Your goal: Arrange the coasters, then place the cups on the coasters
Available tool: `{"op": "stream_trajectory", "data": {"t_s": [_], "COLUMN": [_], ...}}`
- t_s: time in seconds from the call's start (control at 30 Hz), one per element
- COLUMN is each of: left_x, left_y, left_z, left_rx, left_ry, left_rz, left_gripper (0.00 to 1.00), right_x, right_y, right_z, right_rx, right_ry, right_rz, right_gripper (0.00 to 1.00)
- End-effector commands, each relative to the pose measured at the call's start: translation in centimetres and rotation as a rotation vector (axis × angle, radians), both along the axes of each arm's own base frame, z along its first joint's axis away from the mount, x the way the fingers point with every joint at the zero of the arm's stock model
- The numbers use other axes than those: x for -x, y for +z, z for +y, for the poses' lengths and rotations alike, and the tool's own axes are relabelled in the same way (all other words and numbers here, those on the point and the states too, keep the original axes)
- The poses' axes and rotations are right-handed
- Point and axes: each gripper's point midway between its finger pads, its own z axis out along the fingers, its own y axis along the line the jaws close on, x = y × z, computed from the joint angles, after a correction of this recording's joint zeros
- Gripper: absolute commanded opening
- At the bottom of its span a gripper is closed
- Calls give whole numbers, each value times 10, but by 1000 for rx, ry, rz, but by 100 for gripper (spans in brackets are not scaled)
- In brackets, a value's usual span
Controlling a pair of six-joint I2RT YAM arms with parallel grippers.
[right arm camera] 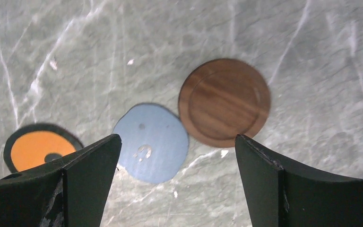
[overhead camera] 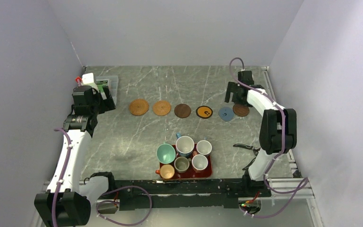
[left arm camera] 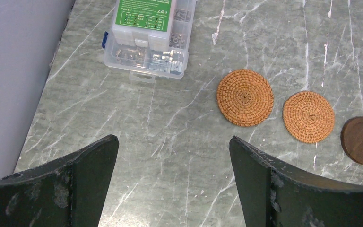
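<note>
Closest to the lens in the left wrist view, the left end effector (left arm camera: 172, 138) hangs with its dark fingers spread wide and nothing between them, above bare worktop (left arm camera: 179, 189). A clear plastic parts box (left arm camera: 146, 38) lies at its 11 o'clock. From there the row of coasters runs toward 3 o'clock: two woven rattan coasters (overhead camera: 139, 107) (overhead camera: 161, 108), a dark wooden coaster (overhead camera: 182, 110), a black coaster with an orange centre (overhead camera: 204, 112), a blue-grey coaster (overhead camera: 226, 114) and a second brown wooden coaster (overhead camera: 241, 109). The first four sit evenly apart. The last two crowd each other, rims touching, with the blue-grey one slipped a little toward 6 o'clock out of line. The right end effector (right arm camera: 178, 137) is moving away from that pair, jaws released and empty. All six cups wait on the red tray (overhead camera: 208, 174) at 6 o'clock from the row: teal (overhead camera: 166, 153), large white with a blue handle (overhead camera: 185, 144), white (overhead camera: 203, 147), orange (overhead camera: 167, 171), grey-olive (overhead camera: 182, 164) and white (overhead camera: 199, 162). The arranging looks nearly done, and the right end effector has just let go of the last coaster. To separate that last pair well, come straight down on one disc only and pinch its far and near rims. Shift it toward 3 o'clock without dragging its neighbour, leaving the same gap as the others so each cup base lands cleanly.
</note>
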Motion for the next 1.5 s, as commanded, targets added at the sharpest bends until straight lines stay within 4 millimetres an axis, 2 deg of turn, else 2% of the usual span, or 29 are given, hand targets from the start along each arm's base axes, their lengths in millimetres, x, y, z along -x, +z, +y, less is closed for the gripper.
{"op": "stream_trajectory", "data": {"t_s": [0.0,0.2,0.37,0.53,0.73,1.0,1.13,1.33,1.47], "left_x": [-1,-1,0,-1,-1,1,1,1,1], "left_y": [10,10,13,13,13,17,17,17,16], "left_z": [3,1,-2,-3,-6,-11,-13,-13,-13], "left_rx": [-7,-2,7,12,23,43,49,48,46], "left_ry": [11,0,-11,-17,-33,-51,-60,-59,-60], "left_rz": [-35,-36,-45,-46,-42,-55,-56,-46,-43], "left_gripper": [94,94,94,94,94,94,94,94,94], "right_x": [-19,-28,-20,-3,16,47,55,52,41], "right_y": [6,-9,-20,-39,-45,-38,-27,6,28], "right_z": [-21,-59,-56,-57,-68,-85,-89,-85,-77], "right_rx": [16,54,-7,-55,-74,-77,-61,-73,-74], "right_ry": [-45,-138,-129,-148,-195,-269,-279,-260,-212], "right_rz": [-24,13,21,58,72,61,43,-25,-52], "right_gripper": [98,100,99,99,99,99,99,99,100]}}
